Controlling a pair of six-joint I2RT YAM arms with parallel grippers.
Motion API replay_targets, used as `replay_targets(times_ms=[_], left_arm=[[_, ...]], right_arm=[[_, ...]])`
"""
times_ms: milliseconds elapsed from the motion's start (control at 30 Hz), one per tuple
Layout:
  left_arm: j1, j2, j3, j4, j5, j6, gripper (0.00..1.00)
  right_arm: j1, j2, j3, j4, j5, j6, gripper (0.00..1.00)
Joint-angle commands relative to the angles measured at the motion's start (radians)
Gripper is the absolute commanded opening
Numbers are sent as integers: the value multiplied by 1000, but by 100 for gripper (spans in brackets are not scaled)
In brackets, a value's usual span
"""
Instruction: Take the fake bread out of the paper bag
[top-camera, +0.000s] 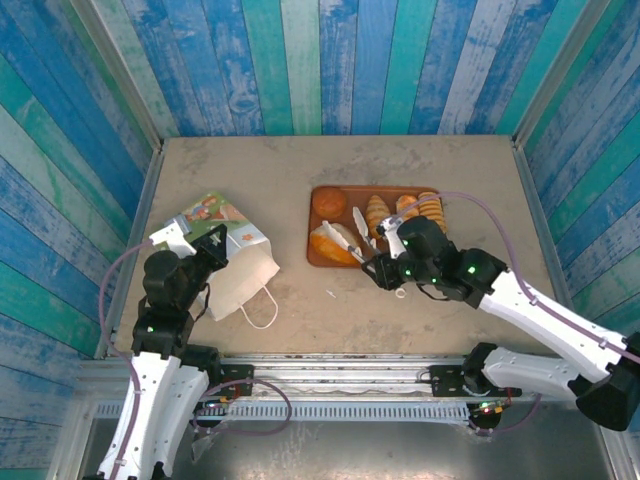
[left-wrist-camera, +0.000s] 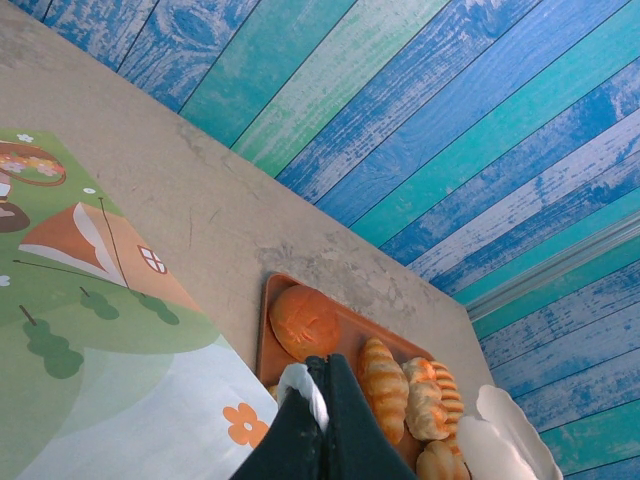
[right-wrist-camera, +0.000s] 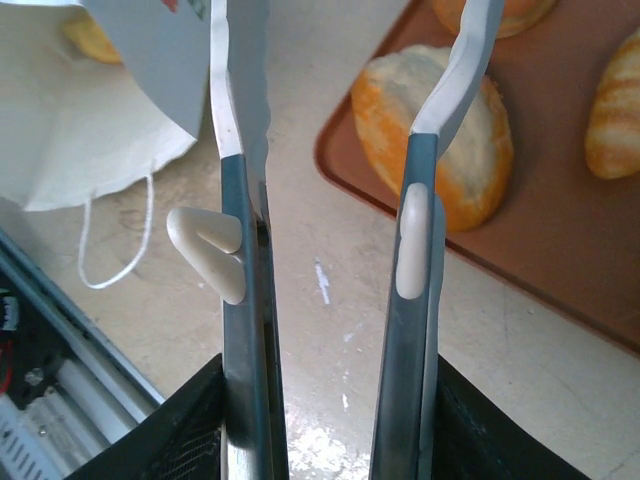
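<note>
Beige scuffed table (top-camera: 420, 300), with blue-green plank walls (top-camera: 330, 60) round it. The flat brown rectangular tray (top-camera: 350, 195) at mid-table is my landmark.

One white paper bag (top-camera: 245, 285) with a green-and-orange print lies on its wide side, left of the tray, print up. Its long axis runs far-left to near-right. The mouth and a white loop handle (top-camera: 262, 310) point at the near edge, slightly toward the tray.

My left gripper (top-camera: 216, 243) is at the bag, fingers pressed together on a fold of its white paper. My right gripper (right-wrist-camera: 345, 90) is over the tray's near-left corner, fingers spread with nothing between them.

Small golden-brown toy bread pieces (top-camera: 378, 215) lie on the tray; I count five from above.
- One round bun (top-camera: 329, 202) in the far-left corner.
- One oval loaf (top-camera: 335, 247), pale-topped, slanted in the near-left corner.
- Three ridged rolls (top-camera: 407, 208) side by side to the right of the bun, long axes far to near.

A golden scrap (right-wrist-camera: 88, 35) shows in the bag's mouth; I cannot tell which piece it is.
</note>
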Motion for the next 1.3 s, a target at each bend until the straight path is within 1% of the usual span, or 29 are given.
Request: replay_targets(times_ms=[0, 167, 333, 567, 633, 967, 1167, 1267], left_arm=[[-3, -6, 15, 17, 6, -2, 0], [-3, 0, 14, 28, 16, -12, 0], [-3, 2, 22, 28, 19, -13, 0], [-3, 1, 32, 24, 23, -18, 0], [-3, 1, 32, 28, 26, -22, 0], [-3, -17, 39, 14, 34, -17, 0], [-3, -32, 42, 0, 30, 1, 0], [-3, -41, 41, -1, 29, 11, 0]], right_arm=[[-1, -64, -21, 93, -81, -16, 47], [13, -86, -28, 147, -236, -33, 45], [91, -44, -20, 170, -251, -62, 45], [276, 117, 59, 170, -193, -131, 45], [306, 173, 79, 176, -163, -134, 45], [387, 446, 198, 184, -92, -106, 44], [420, 554, 261, 191, -77, -88, 44], [423, 589, 281, 199, -51, -63, 44]])
